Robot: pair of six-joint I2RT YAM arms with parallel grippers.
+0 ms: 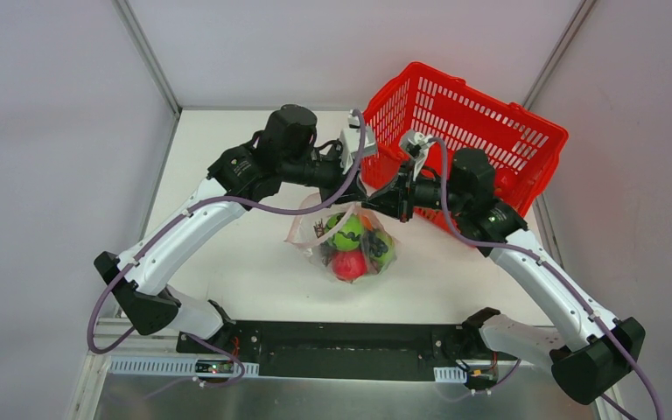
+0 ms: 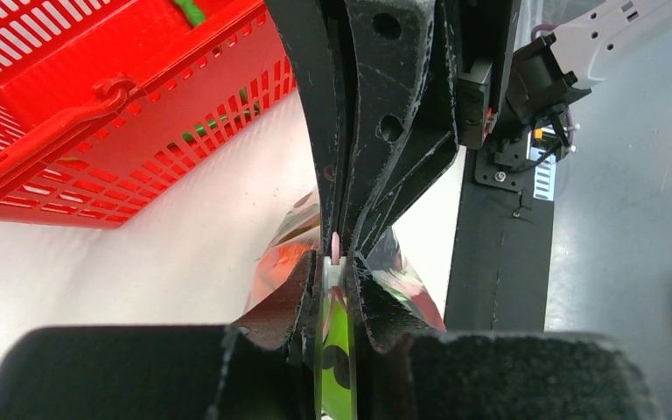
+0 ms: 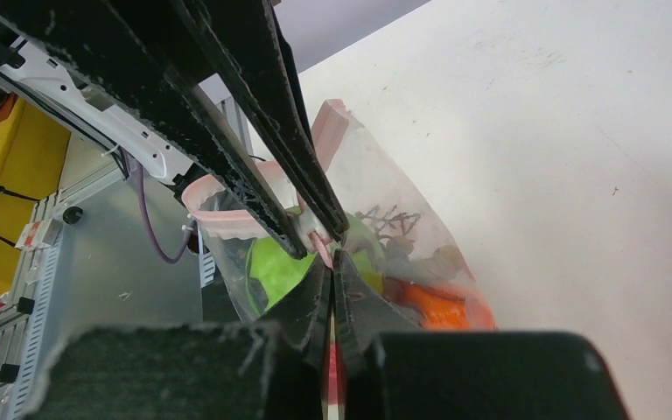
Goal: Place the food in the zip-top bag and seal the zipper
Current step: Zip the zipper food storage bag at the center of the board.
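Barely visible inside the left claw (image 2: 337,268): zipper (image 2: 335,248).

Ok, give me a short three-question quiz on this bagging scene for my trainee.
1. True or false: the toy fruits and vegetables are inside the clear crinkly plastic zip-top bag.
2. The left claw pinches: A) a loose toy fruit, B) the bag's thin pink zipper strip, C) nothing.
3. Fill in: the right claw is ___ on the bag's mouth.
Key: 1 true; 2 B; 3 shut.
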